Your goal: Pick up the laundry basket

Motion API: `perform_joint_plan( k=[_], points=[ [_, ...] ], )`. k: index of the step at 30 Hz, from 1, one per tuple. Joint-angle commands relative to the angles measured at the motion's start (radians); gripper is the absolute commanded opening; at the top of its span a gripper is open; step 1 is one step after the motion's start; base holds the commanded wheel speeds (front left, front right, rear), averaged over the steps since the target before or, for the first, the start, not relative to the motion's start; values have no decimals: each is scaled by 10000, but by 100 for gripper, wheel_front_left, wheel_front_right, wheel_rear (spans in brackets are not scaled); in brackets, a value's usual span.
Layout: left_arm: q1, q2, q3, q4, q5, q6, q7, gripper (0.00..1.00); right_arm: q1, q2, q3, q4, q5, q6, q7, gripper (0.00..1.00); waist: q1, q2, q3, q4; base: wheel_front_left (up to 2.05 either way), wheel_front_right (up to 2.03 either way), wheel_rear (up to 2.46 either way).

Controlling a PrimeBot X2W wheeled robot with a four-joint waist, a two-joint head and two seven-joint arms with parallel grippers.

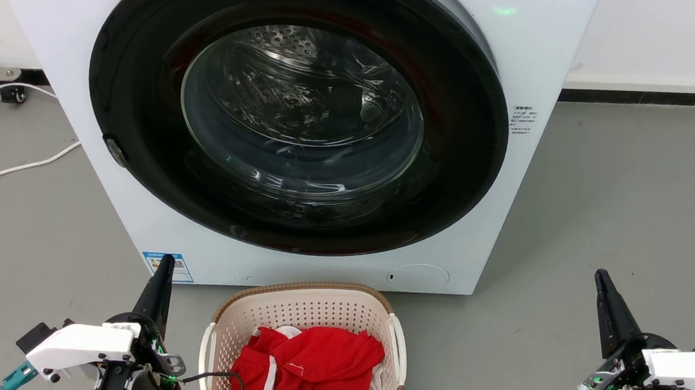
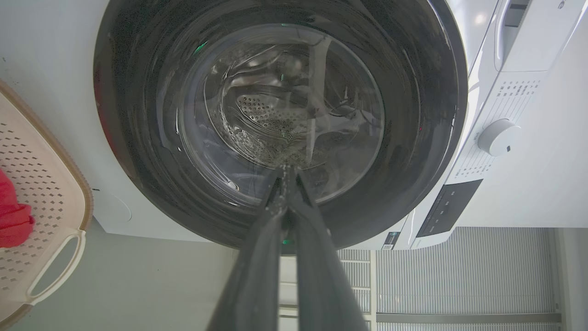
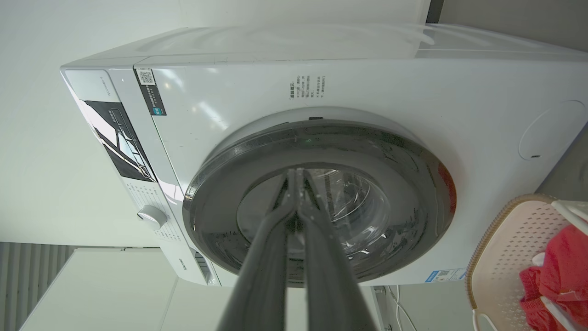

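The laundry basket (image 1: 306, 307) is cream with perforated walls, a brown woven-look rim and white side handles. It stands on the floor at the bottom centre of the head view, holding red clothes (image 1: 311, 370). It shows too at the left edge of the left wrist view (image 2: 41, 184) and the lower right of the right wrist view (image 3: 510, 248). My left gripper (image 1: 165, 262) is left of the basket, fingers shut and empty, apart from it. My right gripper (image 1: 600, 275) is well to the right, also shut with nothing held.
A white washing machine (image 1: 507, 188) with a closed dark round door (image 1: 298, 112) stands right behind the basket. White cables (image 1: 13, 168) lie on the grey floor at the left. Bare floor (image 1: 629, 196) stretches to the right of the machine.
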Motion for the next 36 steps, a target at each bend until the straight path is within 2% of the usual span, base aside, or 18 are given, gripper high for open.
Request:
perform_joint_plan(
  k=[1, 18, 19, 27, 36],
  points=[
    [-96, 19, 20, 6, -14, -39, 25, 0, -109, -30, -5, 5, 40, 0, 12, 0, -1, 0, 0, 0, 0, 0, 0],
    [-96, 20, 19, 5, -15, -39, 24, 0, -109, -30, -4, 5, 40, 0, 11, 0, -1, 0, 0, 0, 0, 0, 0],
    [0, 0, 0, 0, 0, 0, 0, 100, 0, 0, 0, 0, -2, 0, 0, 100, -1, 0, 0, 0, 0, 0, 0],
    [177, -32, -123, 61, 198, 10, -257, 100, 224, 25, -5, 142, -322, 0, -256, 100, -1, 0, 12, -2, 0, 0, 0],
    [99, -25, -42, -261, 1974, 18, -696, 100, 261, 18, -45, -337, -2182, 0, -695, 100, -1, 0, 48, -9, 0, 0, 0]
  ],
)
